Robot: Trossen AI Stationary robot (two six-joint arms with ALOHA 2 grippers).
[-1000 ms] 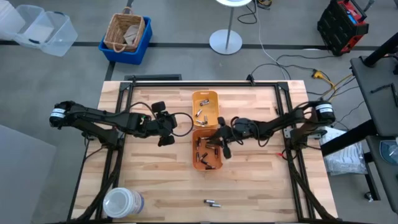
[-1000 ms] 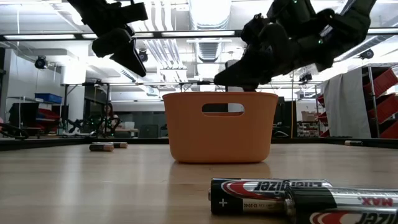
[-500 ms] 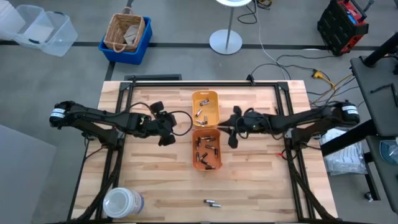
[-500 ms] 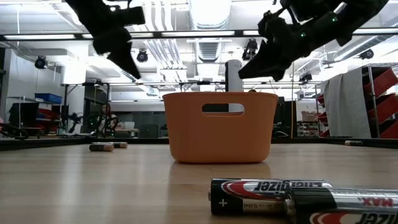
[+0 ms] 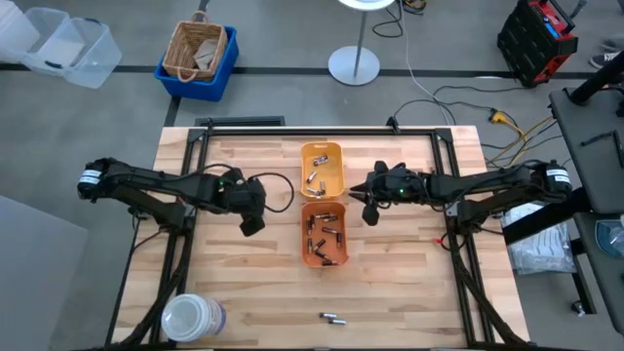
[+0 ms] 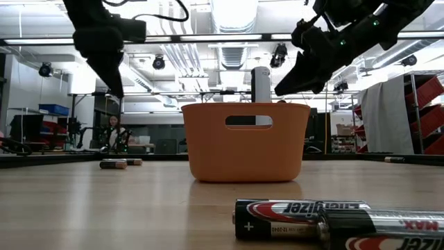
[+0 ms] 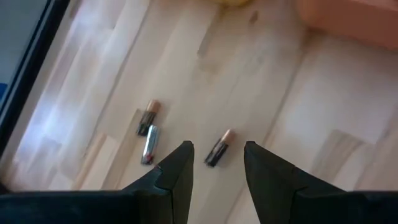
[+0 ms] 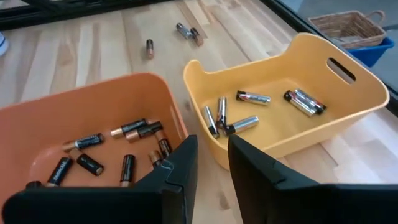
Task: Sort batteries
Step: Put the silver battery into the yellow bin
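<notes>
A wicker basket (image 5: 196,49) sits in a blue bin (image 5: 226,70) on the floor beyond the wooden tabletop (image 5: 244,283), near clear plastic tubs (image 5: 60,45). A white round lamp base (image 5: 353,65) stands farther right. A clear lidded jar (image 5: 191,318) rests on the tabletop's near left corner.

Orange tray (image 8: 93,118), yellow-orange tray (image 8: 348,93), black-and-copper batteries (image 8: 134,129).

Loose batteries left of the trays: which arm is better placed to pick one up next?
Probably the left. Its gripper, fingers open, hangs right above a loose battery on the table, while the right gripper sits beside the trays, empty.
</notes>
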